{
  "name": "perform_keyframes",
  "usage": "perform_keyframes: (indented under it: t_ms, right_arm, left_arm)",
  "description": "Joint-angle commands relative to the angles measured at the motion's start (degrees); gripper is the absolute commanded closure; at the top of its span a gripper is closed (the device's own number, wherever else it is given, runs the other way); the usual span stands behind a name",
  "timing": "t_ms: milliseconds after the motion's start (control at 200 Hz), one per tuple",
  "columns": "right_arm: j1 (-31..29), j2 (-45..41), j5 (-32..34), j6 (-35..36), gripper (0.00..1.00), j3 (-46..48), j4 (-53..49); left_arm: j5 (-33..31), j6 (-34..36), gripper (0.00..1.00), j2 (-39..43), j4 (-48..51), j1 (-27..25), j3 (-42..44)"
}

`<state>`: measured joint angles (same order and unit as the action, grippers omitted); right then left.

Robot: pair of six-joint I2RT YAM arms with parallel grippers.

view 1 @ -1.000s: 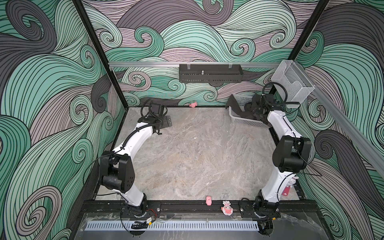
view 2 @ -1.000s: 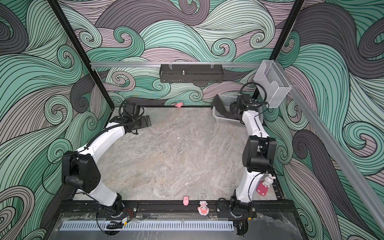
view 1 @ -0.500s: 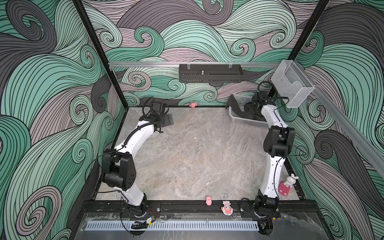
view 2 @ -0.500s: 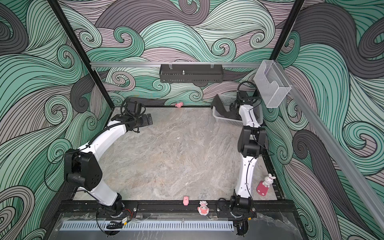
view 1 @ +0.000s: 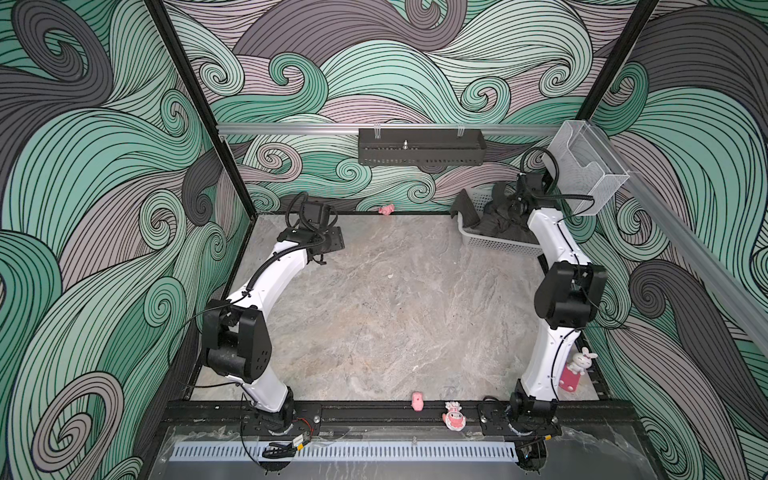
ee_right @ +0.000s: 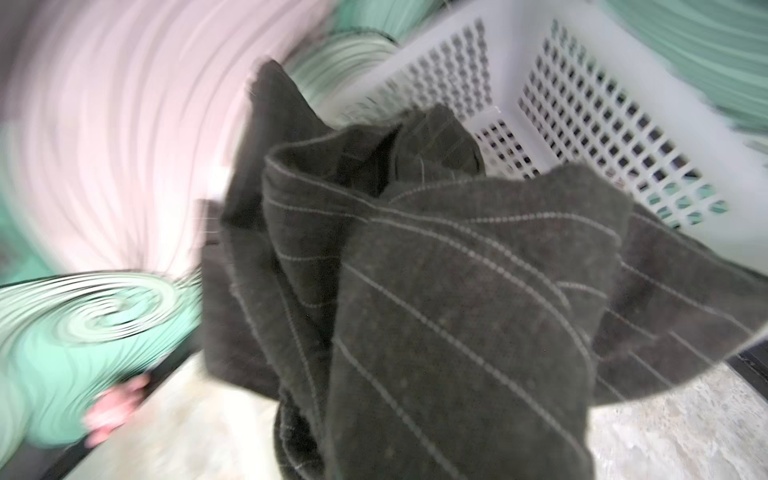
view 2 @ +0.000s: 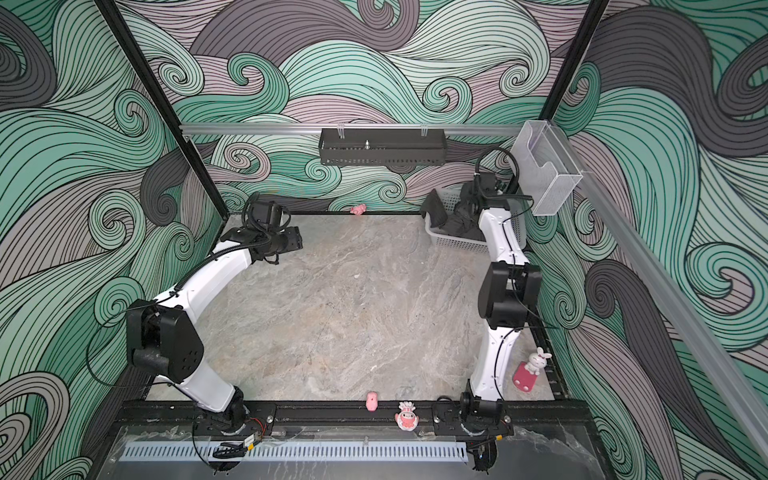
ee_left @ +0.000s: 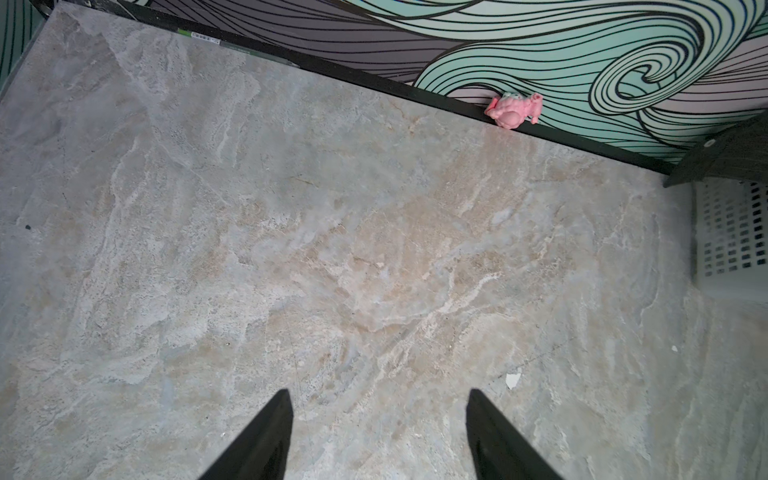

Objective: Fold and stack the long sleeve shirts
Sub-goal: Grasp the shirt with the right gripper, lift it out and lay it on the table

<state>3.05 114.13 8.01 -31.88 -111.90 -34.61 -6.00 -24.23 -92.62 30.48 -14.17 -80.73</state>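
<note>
Even light, blurred right wrist view

At the upper right of both top views the shirt (view 1: 496,220) is dark charcoal grey, its thin pale pinstripes clear in the right wrist view, and the basket (view 1: 498,246) there is white with a grid of holes. The desk (view 1: 395,311) across the middle is marbled grey and beige, and the walls (view 1: 374,62) carry swirling waves of mint green, mauve and dark grey outlined in black.
</note>
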Motion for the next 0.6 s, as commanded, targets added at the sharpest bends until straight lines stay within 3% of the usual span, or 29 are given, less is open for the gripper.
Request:
perform_keyframes:
  t_ms: [0,250,450,595]
  right_arm:
    - [-3.0,-10.7,-3.9,3.2,1.0,-1.1,9.0]
    - [-7.8,-19.3,-13.7,2.9,1.0,-7.8,12.1]
    - [-15.3,-18.3,-17.1,4.1,1.0,-17.3,8.1]
    - [-21.8,-16.2,-18.3,5.0,1.0,-19.0,5.2]
  left_arm:
    - [1.1,-0.5,0.32,5.7,-2.2,-0.3,2.2]
    - [0.9,-1.5,0.34,14.4,-4.6,-0.2,8.0]
    - [0.0,-2.2,0.33,19.9,-4.2,0.2,10.9]
    - [-0.8,-2.4,0.32,23.6,-3.1,0.9,12.1]
